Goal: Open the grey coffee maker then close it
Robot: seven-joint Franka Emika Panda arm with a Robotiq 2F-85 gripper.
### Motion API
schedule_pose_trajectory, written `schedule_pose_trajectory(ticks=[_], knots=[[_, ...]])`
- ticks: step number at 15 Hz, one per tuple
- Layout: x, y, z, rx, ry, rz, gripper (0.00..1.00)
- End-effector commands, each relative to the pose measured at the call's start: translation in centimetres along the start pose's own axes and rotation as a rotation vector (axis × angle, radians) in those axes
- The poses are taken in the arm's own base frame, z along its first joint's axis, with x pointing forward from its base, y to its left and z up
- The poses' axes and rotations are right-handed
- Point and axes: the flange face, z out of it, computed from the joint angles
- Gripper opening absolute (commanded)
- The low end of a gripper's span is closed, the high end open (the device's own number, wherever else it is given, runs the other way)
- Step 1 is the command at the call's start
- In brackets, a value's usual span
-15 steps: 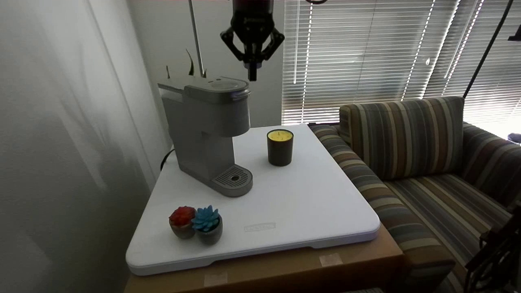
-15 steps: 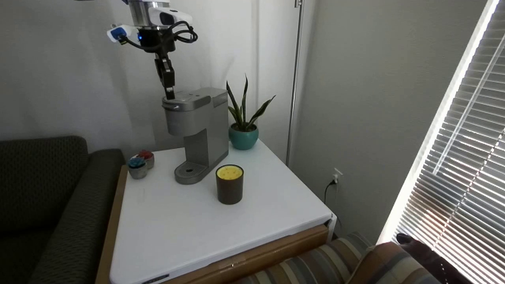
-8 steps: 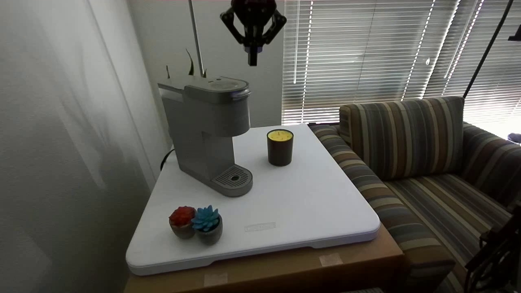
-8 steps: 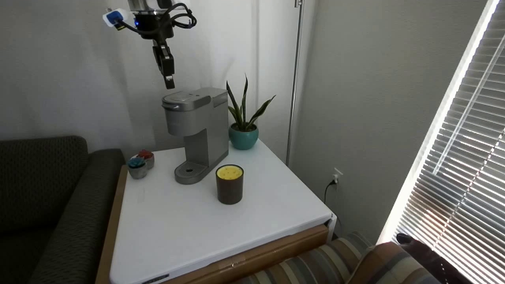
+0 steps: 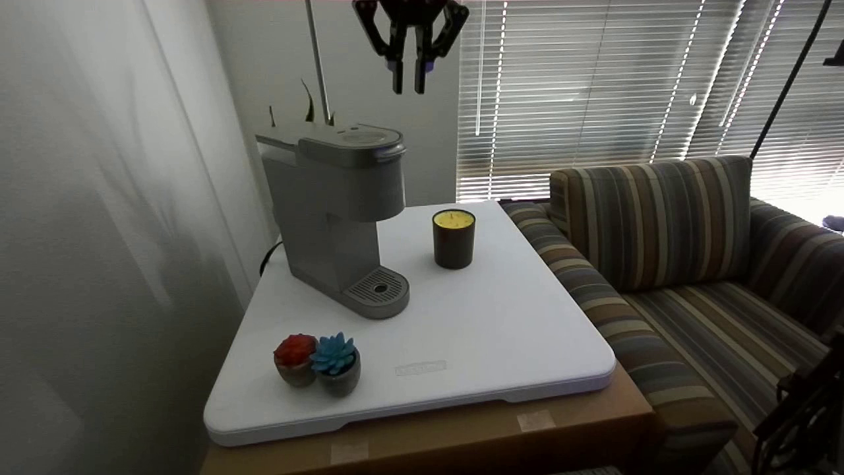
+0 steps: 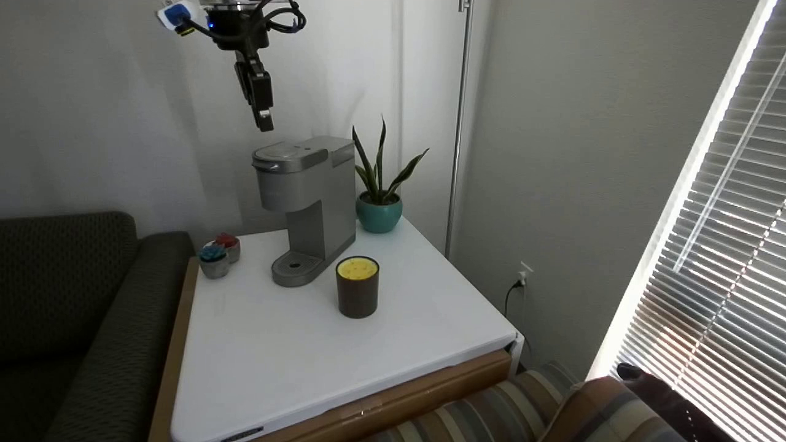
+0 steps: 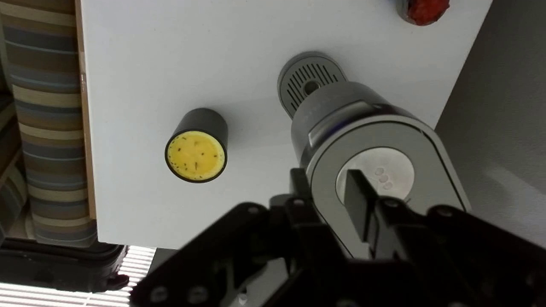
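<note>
a white wall stands behind one edge of the counter; a striped armchair sits beside the opposite edge, a dark sofa beside the edge between them, and a pole rises past the wall edge's end away from the sofa. near the wall edge stands the coffee maker, upright, its lid down, its inside hidden, its slotted foot turned toward the corner between armchair and sofa. at the corner nearest the pole, a teal planter holds soil and a spiky plant; the coffee maker stands in the way in an exterior view, leaving only leaf tips visible. above the front of the coffee maker hangs the gripper, apart from the lid, its fingers parted with a gap between them; in the wrist view they hide part of the lid. a dark jar, holding speckled yellow fill, stands upright between the coffee maker and the armchair edge. near the corner where wall and sofa edges meet, two grey pots stand just beside each other, one holding a blue succulent, one a red succulent.
</note>
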Motion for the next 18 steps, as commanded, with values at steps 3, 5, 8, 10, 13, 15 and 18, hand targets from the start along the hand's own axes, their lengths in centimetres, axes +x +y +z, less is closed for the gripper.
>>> schedule_pose_trajectory(ticks=[3, 5, 8, 10, 13, 15, 18], knots=[[-0.02, 0.7, -0.78, 0.019, -0.023, -0.021, 0.74], [0.02, 0.73, -0.81, 0.027, -0.026, -0.011, 0.88], [0.06, 0.8, -0.87, 0.04, -0.034, 0.005, 1.0], [0.06, 0.82, -0.92, 0.049, -0.038, 0.012, 1.0], [0.08, 0.86, -0.93, 0.057, -0.041, 0.02, 1.0], [0.11, 0.9, -0.89, 0.063, -0.046, 0.024, 1.0], [0.2, 0.19, -0.66, 0.053, -0.031, 0.035, 1.0]])
